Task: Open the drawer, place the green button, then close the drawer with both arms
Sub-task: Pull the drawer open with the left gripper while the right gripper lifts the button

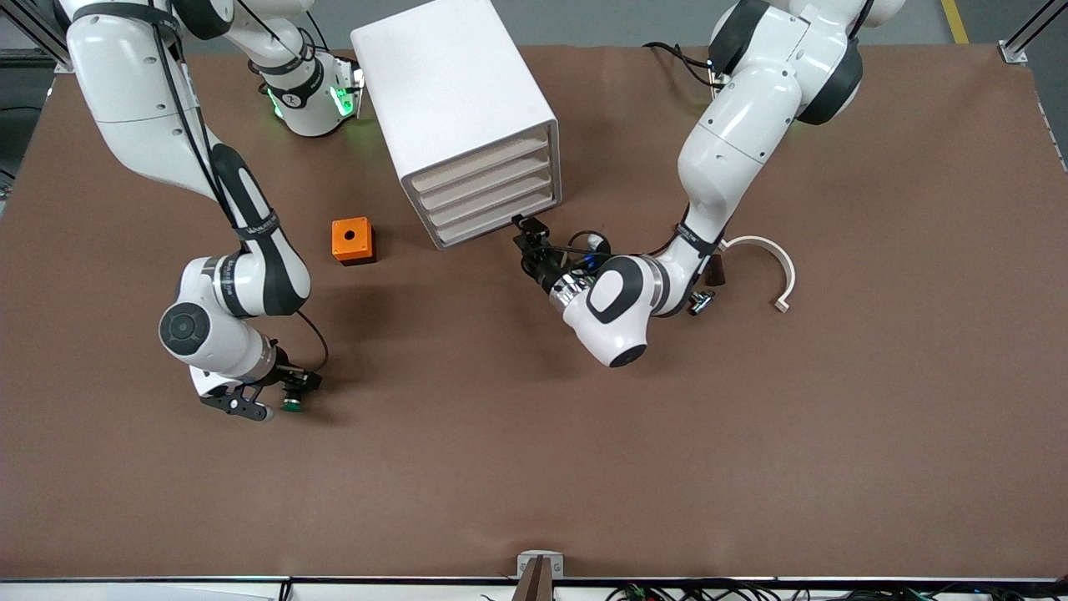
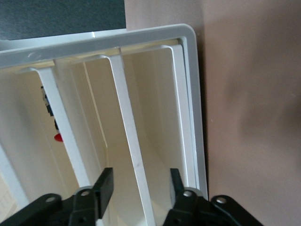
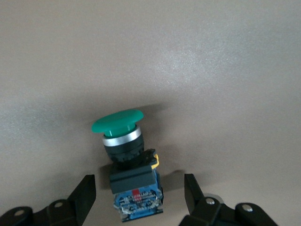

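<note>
Down at the right arm's end of the brown surface (image 1: 534, 467), well nearer the front camera than the cabinet (image 1: 467, 117), the right pincer (image 1: 265, 406) sits low over the button (image 1: 291, 404). Its fingers (image 3: 84, 195) stand apart on either side of the button's black-blue body, not touching it; the green cap (image 3: 116, 121) points away from the wrist, and the button lies on its side on the surface. An orange cube (image 1: 353, 240) with a hole rests between that pincer and the cabinet, just beside the cabinet's front corner.

At the cabinet's bottom corner toward the left arm's end, the left pincer (image 1: 527, 235) is close in front of the drawers. From its wrist camera the black fingers (image 2: 104, 184) straddle a white front edge (image 2: 134, 155) with a gap on each side, so nothing is clamped. All four drawers look closed. A white curved piece (image 1: 772, 259) lies toward the left arm's end, well apart from the cabinet.
</note>
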Controlling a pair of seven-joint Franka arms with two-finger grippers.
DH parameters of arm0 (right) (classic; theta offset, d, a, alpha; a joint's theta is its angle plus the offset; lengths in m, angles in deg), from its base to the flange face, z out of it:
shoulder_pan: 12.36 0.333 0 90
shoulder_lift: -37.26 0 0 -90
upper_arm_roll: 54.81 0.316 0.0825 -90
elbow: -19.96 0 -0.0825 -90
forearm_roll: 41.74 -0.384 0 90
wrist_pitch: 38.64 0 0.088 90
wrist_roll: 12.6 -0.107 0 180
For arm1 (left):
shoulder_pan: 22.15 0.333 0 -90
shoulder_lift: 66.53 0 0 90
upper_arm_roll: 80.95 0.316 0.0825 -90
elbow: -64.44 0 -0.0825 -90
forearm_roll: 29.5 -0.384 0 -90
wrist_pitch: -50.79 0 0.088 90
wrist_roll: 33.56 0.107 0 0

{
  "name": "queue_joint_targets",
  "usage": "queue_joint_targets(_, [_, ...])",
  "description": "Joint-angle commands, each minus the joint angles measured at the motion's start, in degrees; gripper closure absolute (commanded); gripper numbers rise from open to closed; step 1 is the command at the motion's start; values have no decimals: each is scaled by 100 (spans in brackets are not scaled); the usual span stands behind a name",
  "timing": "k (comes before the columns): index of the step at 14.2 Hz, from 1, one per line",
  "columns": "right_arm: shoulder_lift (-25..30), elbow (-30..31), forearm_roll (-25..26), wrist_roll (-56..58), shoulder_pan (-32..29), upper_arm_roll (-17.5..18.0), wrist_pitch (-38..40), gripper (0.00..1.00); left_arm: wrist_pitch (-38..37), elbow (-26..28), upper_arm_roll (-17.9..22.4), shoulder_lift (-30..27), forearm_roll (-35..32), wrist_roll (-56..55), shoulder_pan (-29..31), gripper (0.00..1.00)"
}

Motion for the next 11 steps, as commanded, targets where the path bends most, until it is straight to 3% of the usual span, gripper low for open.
queue_joint_targets(1, [-136, -200, 101, -75, -24, 41, 51, 29, -203, 38, -40, 66, 128, -107, -125, 49])
queue_joint_targets(3, [-136, -200, 92, -57, -24, 41, 77, 48, -257, 108, -49, 74, 137, -98, -195, 49])
queue_joint_targets(7, [-136, -208, 66, -75, -60, 41, 77, 96, -353, 161, -58, 136, 137, -115, -415, 50])
queue_joint_targets(11, [5, -392, 13, -110, 2, 50, 645, 100, -634, 205, -58, 162, 119, -89, -714, 66])
